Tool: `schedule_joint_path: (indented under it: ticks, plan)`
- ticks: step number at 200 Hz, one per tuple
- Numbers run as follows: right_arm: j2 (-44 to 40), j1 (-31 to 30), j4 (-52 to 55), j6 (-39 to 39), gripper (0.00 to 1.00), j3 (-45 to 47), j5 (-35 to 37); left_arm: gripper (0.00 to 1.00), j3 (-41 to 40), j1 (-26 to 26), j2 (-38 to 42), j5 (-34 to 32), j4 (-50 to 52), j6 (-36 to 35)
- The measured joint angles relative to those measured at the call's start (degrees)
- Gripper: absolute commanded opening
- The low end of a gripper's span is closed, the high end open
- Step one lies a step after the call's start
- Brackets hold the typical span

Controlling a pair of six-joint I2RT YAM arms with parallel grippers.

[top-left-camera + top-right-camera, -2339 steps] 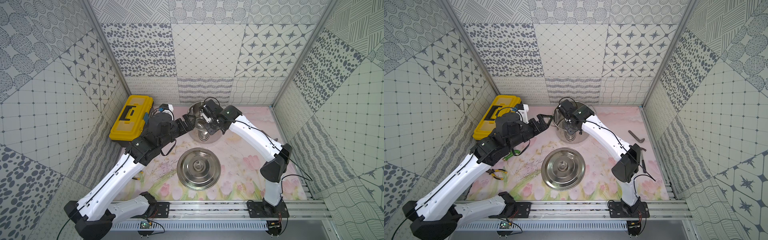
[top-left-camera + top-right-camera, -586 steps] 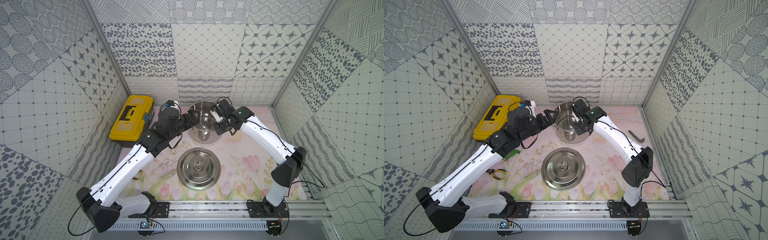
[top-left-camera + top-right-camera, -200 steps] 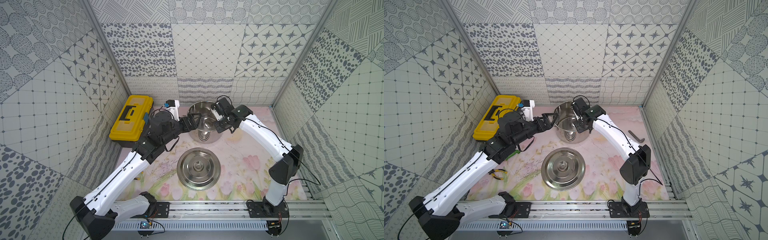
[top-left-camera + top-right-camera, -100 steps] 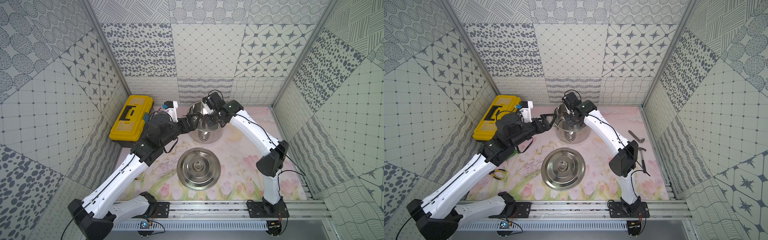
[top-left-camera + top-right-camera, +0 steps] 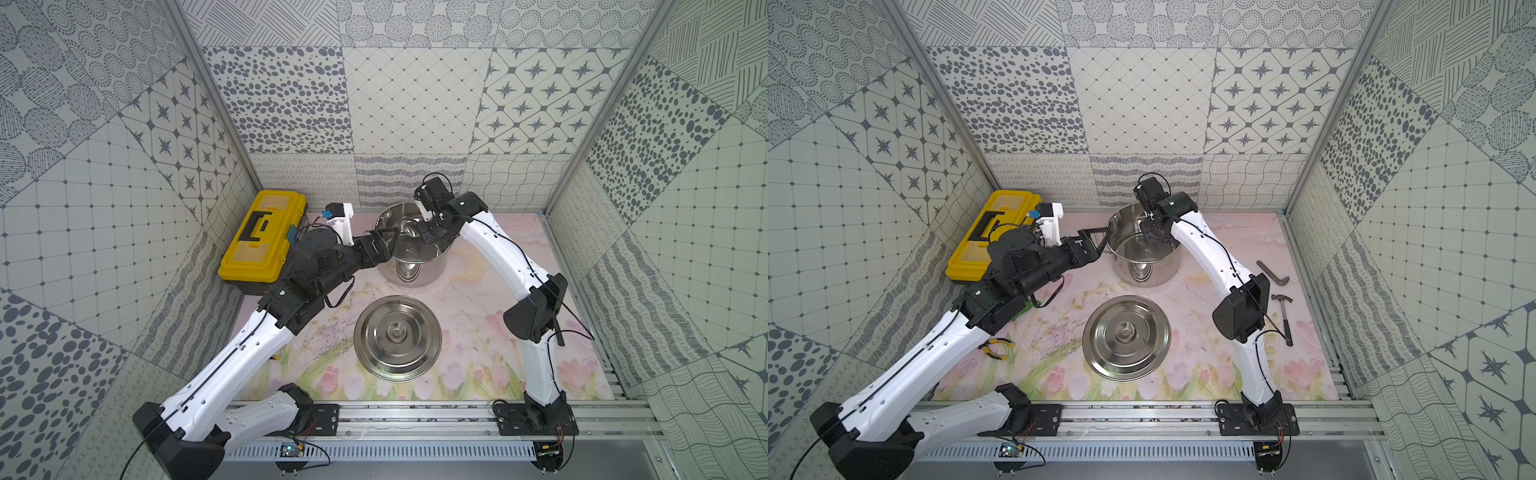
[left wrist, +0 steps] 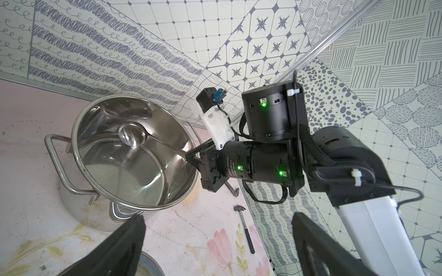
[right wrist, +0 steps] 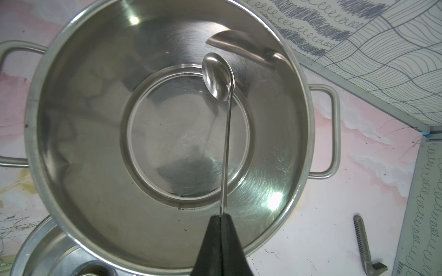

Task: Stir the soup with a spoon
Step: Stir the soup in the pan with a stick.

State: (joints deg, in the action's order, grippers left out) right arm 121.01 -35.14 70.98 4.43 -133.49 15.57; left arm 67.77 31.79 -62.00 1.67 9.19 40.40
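- Your right tool (image 7: 221, 218) is clenched on the top end of the spoon (image 7: 218, 78), above the pot (image 7: 79, 148) and just inside its rim.
- Your left tool (image 5: 386, 243) is released, its jaws wide and holding nothing. It is just outside the pot's rim. I cannot tell whether a finger touches the steel.
- The spoon hangs inside the pot, its handle running steeply down from the grip. Its bowl sits low and off centre, near the wall and over the edge of the ring pressed into the pot's floor. I cannot tell whether it touches the floor.
- The step in hand looks like the stir itself, so sweep the bowl in smooth circles round the pot's centre.
- Hold it low but clear of the wall, because a knock there could twist the thin handle in the pinch.
- Drive the circle from the wrist, with the grip above the pot's mouth and off the rim.
- A hand on the pot's near side handle would probably stop it sliding across the worktop (image 5: 469, 299).
- The spoon is polished steel, a small round bowl on a long, thin, straight handle.
- It blends into the pot's mirrored wall, so follow the handle, not the glints.
- I see bare steel on the pot's floor and no soup.
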Motion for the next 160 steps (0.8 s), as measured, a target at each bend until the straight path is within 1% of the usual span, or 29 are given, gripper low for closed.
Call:
schedule_joint_path:
  ticks: [16, 54, 106, 132, 160]
  plan:
    - [-0.3, 0.5, -0.2, -0.6, 0.0, 1.2, 0.6, 1.0, 0.0, 0.0, -0.2, 0.0, 0.0, 0.0]
    - [-3.1, 0.3, 0.0, -1.9, 0.0, 8.6, 1.2, 0.99, 0.0, 0.0, -0.7, 0.0, 0.0, 0.0]
    - [-12.2, -0.1, -0.7, -1.7, 0.0, 18.7, 0.7, 0.99, 0.0, 0.0, -1.7, 0.1, -1.1, 0.0]
    - [-16.0, -1.2, -1.5, -0.7, 0.0, 22.6, -0.4, 1.0, 0.0, 0.0, -2.2, 0.2, -1.2, 0.0]
    - [-16.9, -3.3, -2.4, 0.8, 0.0, 24.4, -1.6, 0.99, 0.0, 0.0, -2.4, 0.3, -1.2, 0.0]
